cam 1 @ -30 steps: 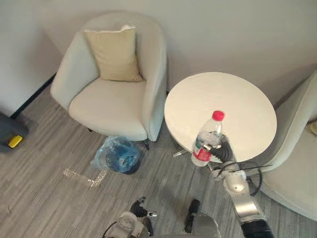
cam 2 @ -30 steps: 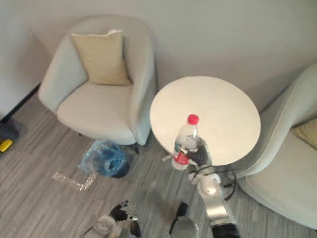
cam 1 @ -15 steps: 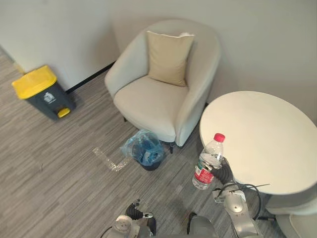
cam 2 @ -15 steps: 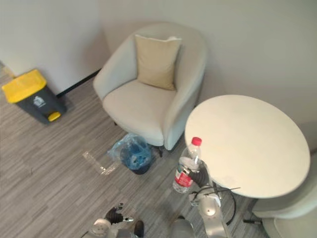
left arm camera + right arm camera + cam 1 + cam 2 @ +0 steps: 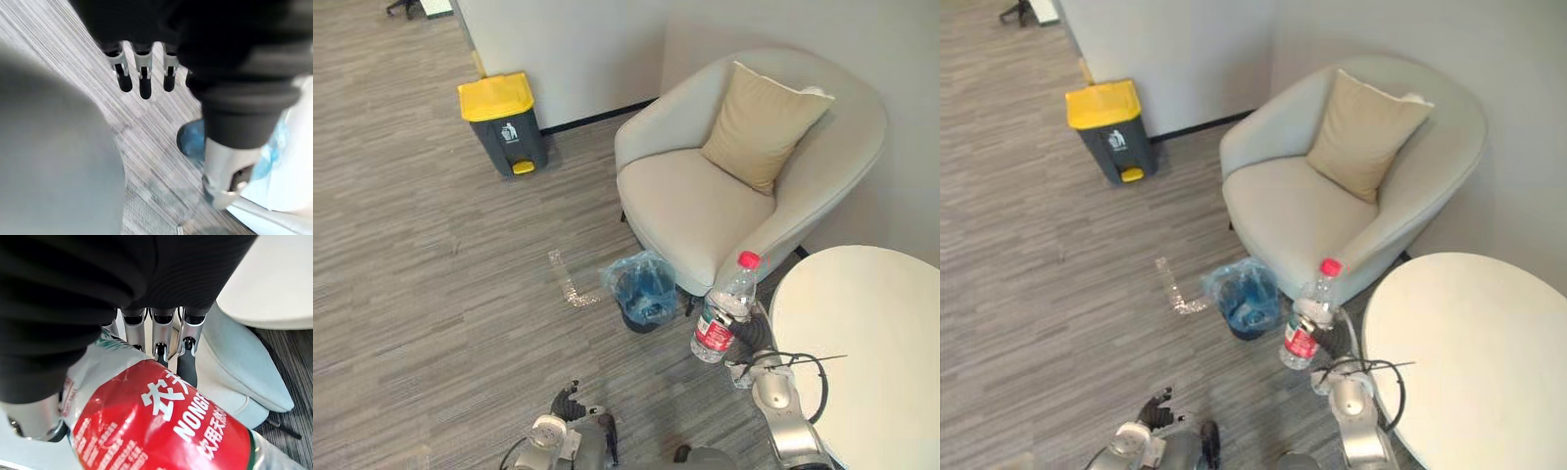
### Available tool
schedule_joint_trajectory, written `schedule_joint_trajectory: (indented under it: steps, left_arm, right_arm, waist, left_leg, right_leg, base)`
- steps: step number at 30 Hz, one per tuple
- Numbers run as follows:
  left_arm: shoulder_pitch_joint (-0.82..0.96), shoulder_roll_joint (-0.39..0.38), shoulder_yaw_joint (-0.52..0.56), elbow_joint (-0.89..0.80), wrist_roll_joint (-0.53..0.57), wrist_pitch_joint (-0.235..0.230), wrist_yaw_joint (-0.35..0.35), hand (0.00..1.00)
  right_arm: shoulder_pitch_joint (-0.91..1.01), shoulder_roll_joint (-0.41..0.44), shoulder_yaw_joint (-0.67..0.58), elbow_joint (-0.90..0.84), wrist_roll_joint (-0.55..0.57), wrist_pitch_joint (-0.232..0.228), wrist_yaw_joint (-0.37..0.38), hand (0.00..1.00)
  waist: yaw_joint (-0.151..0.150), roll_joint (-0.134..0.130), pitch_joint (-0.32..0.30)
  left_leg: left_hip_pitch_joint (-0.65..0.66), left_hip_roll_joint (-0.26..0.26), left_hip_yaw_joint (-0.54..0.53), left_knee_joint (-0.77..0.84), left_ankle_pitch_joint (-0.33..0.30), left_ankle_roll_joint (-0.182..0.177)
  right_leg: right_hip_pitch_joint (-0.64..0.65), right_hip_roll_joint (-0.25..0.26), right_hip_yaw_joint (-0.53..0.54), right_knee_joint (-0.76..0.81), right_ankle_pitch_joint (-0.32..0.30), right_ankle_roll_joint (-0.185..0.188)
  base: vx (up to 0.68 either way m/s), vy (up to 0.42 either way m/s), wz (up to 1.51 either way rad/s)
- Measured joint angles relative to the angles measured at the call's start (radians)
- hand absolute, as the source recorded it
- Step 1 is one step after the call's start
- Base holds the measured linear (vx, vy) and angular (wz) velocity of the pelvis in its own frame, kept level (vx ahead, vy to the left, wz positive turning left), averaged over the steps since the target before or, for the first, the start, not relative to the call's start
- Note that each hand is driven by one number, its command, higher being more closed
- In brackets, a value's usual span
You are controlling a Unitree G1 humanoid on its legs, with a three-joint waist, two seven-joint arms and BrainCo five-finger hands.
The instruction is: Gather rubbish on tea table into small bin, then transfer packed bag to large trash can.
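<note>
A clear plastic water bottle with a red cap and red label is held upright by my right hand, whose fingers curl round it. It hangs over the floor, left of the round white tea table. Just left of the bottle, the small bin lined with a blue bag stands on the floor at the armchair's foot. A grey large trash can with a yellow lid stands by the far wall. My left hand is well above the floor, its fingers straight and holding nothing.
A pale armchair with a beige cushion stands behind the small bin. A strip of clear plastic lies on the wood-pattern floor left of the bin. Open floor stretches from there to the large trash can.
The camera has swung left, bringing the yellow-lidded can into view. The bottle, still in my right hand, has come from the table's edge to over the floor beside the small bin.
</note>
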Motion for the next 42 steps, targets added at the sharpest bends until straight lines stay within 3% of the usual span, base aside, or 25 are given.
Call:
schedule_joint_trajectory:
  steps: [4,6,8,10,12,13,15,17,19,21,24,28,34,36,40,42]
  left_arm:
    - [0.007,0.008,-0.005,0.003,-0.001,0.000,-0.003,0.00]
    - [0.002,0.015,-0.008,0.010,-0.002,-0.001,-0.002,0.00]
    - [0.001,0.022,-0.005,0.020,-0.004,0.000,0.001,0.00]
    - [0.000,0.028,-0.001,0.029,-0.003,0.001,0.000,0.00]
    - [-0.002,0.028,0.002,0.036,-0.003,0.000,0.001,0.00]
    - [-0.003,0.029,0.003,0.042,-0.003,0.000,0.000,0.00]
    - [-0.004,0.030,0.008,0.046,-0.003,-0.001,-0.003,0.00]
    - [-0.005,-0.002,0.047,0.061,-0.003,0.001,0.003,0.00]
    - [0.000,-0.006,0.065,0.070,-0.002,0.002,0.006,0.00]
    - [-0.004,-0.004,0.073,0.076,-0.001,0.005,0.014,0.00]
    - [-0.013,0.000,0.059,0.076,0.003,0.008,0.013,0.00]
    - [-0.024,0.006,0.020,0.061,0.040,0.008,0.015,0.00]
    - [-0.025,0.012,-0.007,0.044,0.038,0.006,0.021,0.00]
    - [-0.033,0.017,-0.009,0.036,0.039,0.003,0.023,0.00]
    - [-0.093,0.046,0.001,0.007,0.005,-0.010,0.050,0.00]
    - [-0.113,0.047,0.023,-0.018,-0.045,-0.019,0.072,0.00]
  right_arm:
    - [0.002,0.005,0.032,0.015,-0.003,0.002,0.004,1.00]
    - [-0.001,0.005,0.042,0.030,-0.012,0.015,0.008,1.00]
    - [0.008,0.009,0.067,0.031,-0.023,0.018,0.012,1.00]
    - [0.002,0.008,0.102,0.032,-0.025,0.017,0.024,1.00]
    - [-0.018,0.007,0.112,0.047,-0.024,0.011,0.027,1.00]
    - [-0.027,0.006,0.110,0.059,-0.022,0.011,0.028,1.00]
    - [-0.025,0.003,0.104,0.070,-0.021,0.012,0.031,1.00]
    - [-0.013,-0.027,0.106,0.075,-0.021,0.014,0.040,1.00]
    - [-0.012,-0.026,0.106,0.075,-0.021,0.015,0.048,1.00]
    - [0.001,-0.025,0.104,0.071,-0.021,0.015,0.047,1.00]
    - [0.013,-0.025,0.102,0.069,-0.020,0.015,0.041,1.00]
    - [0.007,-0.025,0.107,0.067,-0.020,0.014,0.028,1.00]
    - [-0.034,-0.025,0.141,0.067,-0.028,0.011,0.022,1.00]
    - [-0.069,-0.026,0.177,0.073,-0.042,0.009,0.017,1.00]
    - [-0.220,-0.037,0.230,0.122,-0.044,-0.005,-0.005,1.00]
    - [-0.291,-0.056,0.230,0.155,-0.052,-0.001,-0.033,1.00]
  waist:
    - [-0.011,-0.017,0.010]
    - [-0.011,-0.030,0.011]
    - [-0.022,-0.030,0.015]
    - [-0.025,-0.034,0.018]
    - [-0.024,-0.035,0.016]
    - [-0.027,-0.037,0.014]
    - [-0.027,-0.057,0.003]
    - [-0.020,-0.002,-0.011]
    - [-0.015,0.020,-0.018]
    - [-0.020,0.019,-0.020]
    - [-0.023,0.007,-0.018]
    - [-0.012,0.008,-0.010]
    - [-0.001,0.007,0.005]
    - [0.002,0.008,0.027]
    - [0.003,0.006,0.116]
    - [0.005,0.017,0.155]
  left_leg:
    - [0.012,-0.042,0.047,0.045,-0.061,0.034]
    - [0.036,-0.068,0.049,0.039,-0.083,0.038]
    - [0.085,-0.064,0.028,0.012,-0.081,0.055]
    - [0.119,-0.048,0.015,-0.012,-0.065,0.063]
    - [0.135,-0.035,-0.009,-0.030,-0.062,0.059]
    - [0.135,-0.035,-0.031,-0.034,-0.060,0.055]
    - [0.134,-0.059,-0.074,-0.031,-0.070,0.039]
    - [0.131,-0.034,-0.114,-0.033,-0.083,0.019]
    - [0.132,-0.009,-0.132,-0.049,-0.091,0.006]
    - [0.126,0.021,-0.160,-0.038,-0.106,-0.020]
    - [0.087,0.045,-0.167,0.040,-0.125,-0.050]
    - [0.059,0.060,-0.107,0.134,-0.127,-0.054]
    - [0.059,0.058,-0.068,0.059,-0.127,-0.054]
    - [0.022,0.055,-0.062,0.082,-0.134,-0.042]
    - [-0.188,0.055,-0.044,0.265,-0.172,-0.023]
    - [-0.289,0.063,-0.043,0.350,-0.188,-0.018]
  right_leg:
    - [-0.065,-0.073,0.047,0.164,-0.108,0.055]
    - [-0.102,-0.100,0.092,0.305,-0.101,0.052]
    - [-0.212,-0.079,0.179,0.511,-0.042,0.018]
    - [-0.238,-0.028,0.215,0.453,-0.076,0.008]
    - [-0.255,0.024,0.230,0.299,-0.070,0.004]
    - [-0.250,0.048,0.241,0.182,-0.028,-0.003]
    - [-0.247,0.053,0.278,0.067,0.142,-0.021]
    - [-0.215,0.070,0.249,0.020,0.152,-0.028]
    - [-0.194,0.090,0.223,-0.019,0.158,-0.035]
    - [-0.165,0.113,0.185,-0.052,0.158,-0.037]
    - [-0.141,0.128,0.148,-0.068,0.149,-0.052]
    - [-0.098,0.122,0.127,-0.076,0.142,-0.061]
    - [-0.155,0.112,0.113,-0.030,0.134,-0.060]
    - [-0.207,0.103,0.120,0.039,0.110,-0.063]
    - [-0.446,0.080,0.140,0.265,0.056,-0.076]
    - [-0.550,0.077,0.144,0.332,0.048,-0.076]
  base:
    - [-0.05,0.087,-0.21]
    - [0.06,0.075,-0.10]
    - [0.17,0.113,0.16]
    - [0.23,0.044,0.27]
    - [0.20,-0.021,0.35]
    - [0.22,-0.067,0.61]
    - [0.23,-0.109,0.72]
    - [0.24,-0.114,0.46]
    - [0.18,-0.089,0.22]
    - [0.17,-0.130,0.30]
    - [0.10,-0.085,0.35]
    - [0.02,0.004,0.18]
    - [-0.07,0.031,0.13]
    - [-0.16,0.005,-0.06]
    - [-0.21,-0.019,-0.09]
    - [-0.23,-0.028,-0.08]
